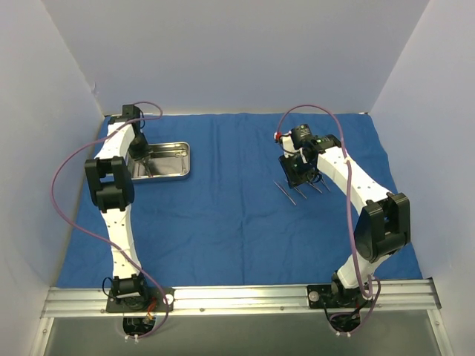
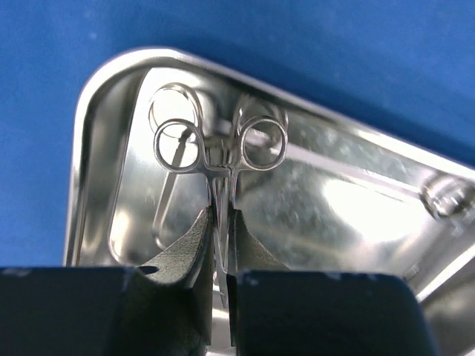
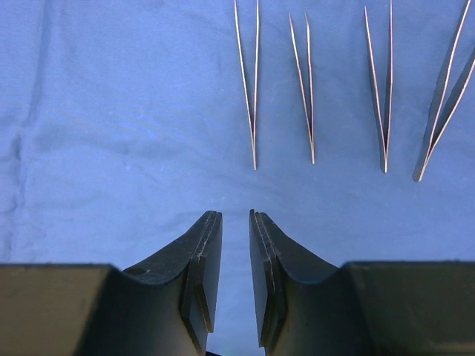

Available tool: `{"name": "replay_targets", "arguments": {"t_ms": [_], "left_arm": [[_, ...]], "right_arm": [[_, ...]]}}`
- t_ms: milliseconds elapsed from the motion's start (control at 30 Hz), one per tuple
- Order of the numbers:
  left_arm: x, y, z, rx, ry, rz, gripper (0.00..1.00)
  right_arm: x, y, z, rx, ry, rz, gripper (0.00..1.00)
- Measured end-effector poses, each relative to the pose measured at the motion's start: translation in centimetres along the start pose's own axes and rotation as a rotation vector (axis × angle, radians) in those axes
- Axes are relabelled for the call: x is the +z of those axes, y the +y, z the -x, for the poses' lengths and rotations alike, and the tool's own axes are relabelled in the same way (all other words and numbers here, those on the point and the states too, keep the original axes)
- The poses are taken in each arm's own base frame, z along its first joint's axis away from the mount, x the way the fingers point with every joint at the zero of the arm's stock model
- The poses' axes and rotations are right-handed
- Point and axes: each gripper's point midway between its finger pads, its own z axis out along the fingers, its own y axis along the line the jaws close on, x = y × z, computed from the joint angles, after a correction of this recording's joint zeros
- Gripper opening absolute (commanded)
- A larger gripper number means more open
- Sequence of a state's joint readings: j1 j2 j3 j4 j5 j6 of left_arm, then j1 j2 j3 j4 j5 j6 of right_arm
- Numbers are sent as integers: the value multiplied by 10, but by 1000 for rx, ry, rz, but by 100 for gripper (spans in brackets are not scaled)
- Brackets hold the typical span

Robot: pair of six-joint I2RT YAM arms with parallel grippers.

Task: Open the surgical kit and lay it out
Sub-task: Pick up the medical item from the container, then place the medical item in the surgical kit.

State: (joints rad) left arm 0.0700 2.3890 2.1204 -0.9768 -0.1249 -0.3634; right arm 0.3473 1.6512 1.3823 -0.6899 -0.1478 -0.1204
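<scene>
The royal-blue cloth [image 1: 223,215] lies spread flat over the table. The steel tray [image 1: 177,160] sits on it at the back left. My left gripper [image 1: 141,157] is down inside the tray. In the left wrist view it [image 2: 221,222] is shut on the shank of a silver ring-handled instrument [image 2: 260,141], whose two rings point away from me over the tray's floor [image 2: 334,200]. My right gripper [image 1: 300,174] hovers over the cloth at the right. In the right wrist view it [image 3: 235,222] is narrowly open and empty, just short of several silver tweezers [image 3: 251,89] lying side by side.
White walls close in the table on three sides. The tweezers [image 1: 288,193] lie in a row just in front of the right gripper. An aluminium rail [image 1: 237,297] with both arm bases runs along the near edge.
</scene>
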Motion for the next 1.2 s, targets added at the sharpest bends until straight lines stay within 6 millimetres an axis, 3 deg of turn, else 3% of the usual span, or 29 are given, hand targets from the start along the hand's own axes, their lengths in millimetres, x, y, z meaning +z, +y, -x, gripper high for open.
{"name": "replay_targets", "arguments": {"t_ms": [167,333,433,500,600,767,833,900,967,1067,1200], "left_arm": [[-39,-5,5,-9,-36,-70,2],[-108,-22,19,-7,-135,-228,2],[-146,-45,14,18,-165,-406,2],[-166,-65,-1,47,-152,-544,2],[-179,-90,-37,114,-93,-661,2],[-196,-162,-123,426,-18,-752,2],[-210,-191,-164,583,-9,-793,2],[-227,-205,-193,696,-16,-826,2],[-243,-210,-205,766,-47,-849,2],[-263,-209,-204,818,-118,-866,2],[-282,-207,-203,863,-187,-874,2]], "right_arm": [[-1,3,5,-5,-16,13,22],[-4,8,19,-11,-64,38,22],[-10,18,37,-18,-128,96,23],[-14,27,53,-14,-188,148,24],[-21,42,76,0,-277,231,24],[-29,59,97,45,-368,332,25],[-34,65,96,58,-379,371,25],[-42,72,93,67,-385,422,26],[-52,81,94,78,-404,476,27],[-71,92,95,131,-432,566,31],[-92,110,99,205,-431,721,45]]}}
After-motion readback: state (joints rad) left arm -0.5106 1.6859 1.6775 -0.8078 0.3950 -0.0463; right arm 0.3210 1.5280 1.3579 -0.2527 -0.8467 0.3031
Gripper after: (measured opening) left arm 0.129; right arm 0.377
